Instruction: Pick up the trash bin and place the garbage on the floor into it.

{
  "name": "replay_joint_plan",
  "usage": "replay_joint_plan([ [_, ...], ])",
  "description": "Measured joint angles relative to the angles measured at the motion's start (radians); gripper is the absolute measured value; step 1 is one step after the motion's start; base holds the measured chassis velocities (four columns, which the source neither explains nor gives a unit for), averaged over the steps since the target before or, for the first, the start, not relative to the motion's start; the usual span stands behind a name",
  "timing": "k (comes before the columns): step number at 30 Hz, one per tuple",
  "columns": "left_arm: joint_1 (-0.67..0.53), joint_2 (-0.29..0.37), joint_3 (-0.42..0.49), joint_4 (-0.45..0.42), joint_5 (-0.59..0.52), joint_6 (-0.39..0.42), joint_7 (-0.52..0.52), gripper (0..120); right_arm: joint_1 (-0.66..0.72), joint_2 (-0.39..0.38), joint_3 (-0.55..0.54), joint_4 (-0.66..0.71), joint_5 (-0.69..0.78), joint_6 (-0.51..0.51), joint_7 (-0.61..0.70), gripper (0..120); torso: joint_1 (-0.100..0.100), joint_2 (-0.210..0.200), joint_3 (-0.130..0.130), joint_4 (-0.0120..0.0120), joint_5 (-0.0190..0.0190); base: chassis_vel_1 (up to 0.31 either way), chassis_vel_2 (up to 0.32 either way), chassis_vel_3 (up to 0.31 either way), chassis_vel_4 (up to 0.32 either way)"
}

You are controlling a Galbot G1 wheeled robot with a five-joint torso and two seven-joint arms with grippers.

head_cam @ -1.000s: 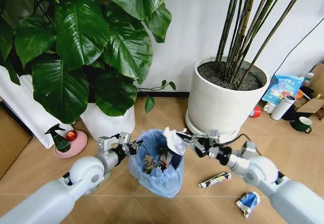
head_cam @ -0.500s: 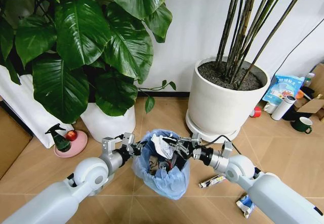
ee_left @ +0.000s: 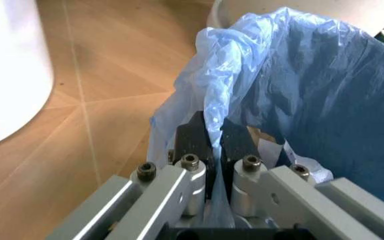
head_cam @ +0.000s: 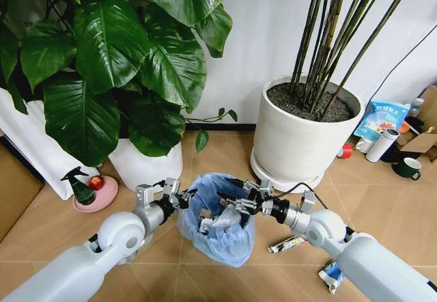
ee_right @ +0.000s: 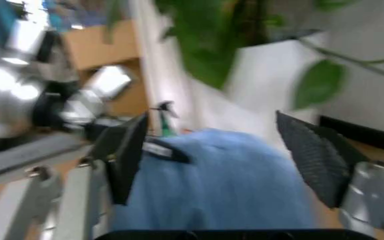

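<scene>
The bin (head_cam: pixel 217 223) sits on the floor (head_cam: pixel 205 152) between 2 white pots. The left gripper (ee_left: pixel 213 145) pinches its blue bag rim. The right gripper (head_cam: pixel 235 196) hangs over its mouth, fingers spread wide, empty.

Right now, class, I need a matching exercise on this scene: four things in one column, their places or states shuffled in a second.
1. left gripper
2. right gripper
3. tube
4. spray bottle

a. on the pink dish
b. open above the trash bin
c. on the floor
d. shut on the bin's blue bag

Pairs: 1-d, 2-b, 3-c, 4-a
</scene>
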Motion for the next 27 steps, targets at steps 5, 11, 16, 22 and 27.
replay_joint_plan([
  [5, 0.029, 0.008, -0.026, -0.007, 0.013, 0.0, 0.0, 0, -0.049, -0.009, 0.06, -0.01, -0.045, 0.0, 0.118, 88, 0.0, 0.0, 0.0, 0.0001, -0.0001, 0.0, 0.0, 0.0, 0.0],
  [11, 0.059, 0.027, -0.07, -0.024, 0.02, -0.001, 0.001, 0, -0.202, -0.01, 0.19, -0.002, -0.093, -0.014, 0.245, 100, 0.0, 0.0, 0.0, 0.0, 0.0001, 0.0, 0.0, 0.0, 0.0],
  [16, 0.073, 0.036, -0.097, -0.032, 0.023, -0.002, 0.002, 0, -0.377, 0.006, 0.334, 0.016, -0.144, -0.022, 0.351, 100, 0.0, 0.0, 0.0, -0.0003, 0.0, 0.0, 0.0, 0.0, 0.0],
  [22, 0.075, 0.033, -0.108, -0.033, 0.026, -0.003, 0.002, 0, -0.544, 0.06, 0.446, 0.041, -0.179, -0.051, 0.574, 100, 0.0, 0.0, 0.0, -0.0002, 0.0002, 0.0, 0.0, 0.0, 0.0],
  [27, 0.075, 0.034, -0.11, -0.038, 0.027, -0.003, 0.001, 0, -0.624, 0.08, 0.484, 0.061, -0.17, -0.069, 0.664, 100, 0.0, 0.0, 0.0, -0.0001, 0.0001, 0.0, 0.0, 0.0, 0.0],
])
